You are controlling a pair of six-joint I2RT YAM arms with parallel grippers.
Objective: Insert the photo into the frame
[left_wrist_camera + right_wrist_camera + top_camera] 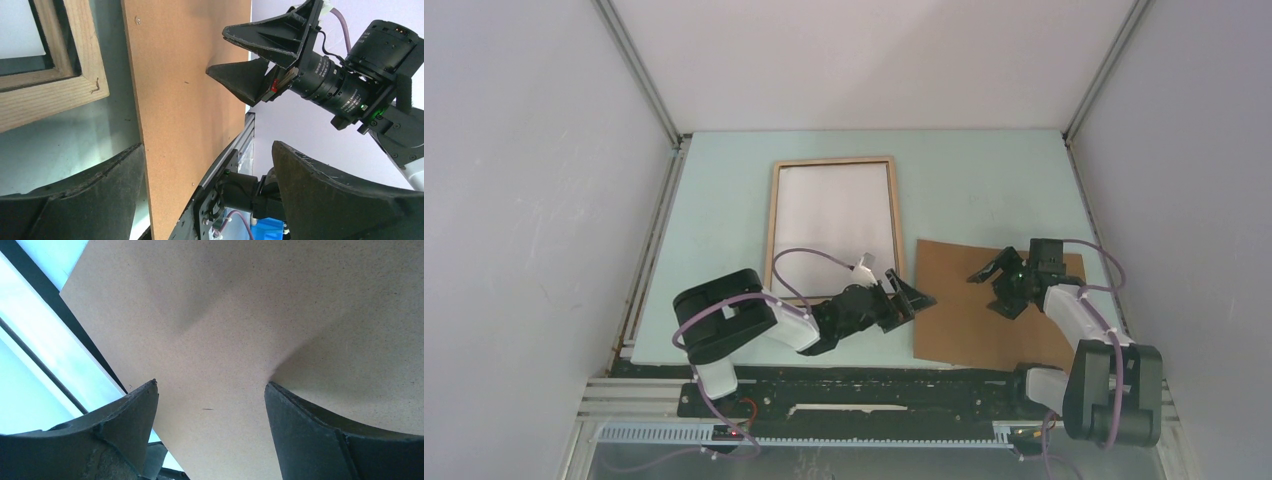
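Hovering wide and empty, the left pincer (914,305) is waiting at the brown board's (964,310) left edge, and the right pincer (992,290), equally wide, is over its far part. The frame (771,220) is lying back-up, left of the board. The photo (834,220) is seemingly lying inside it, white side up. The next move is probably calling for gripping the board's edge.

The top camera looked down from above the near edge onto the pale green table (984,190). Both wrist cameras sat close over the flat brown backing board (954,320), shared by all views; the left faced the right gripper (216,52).
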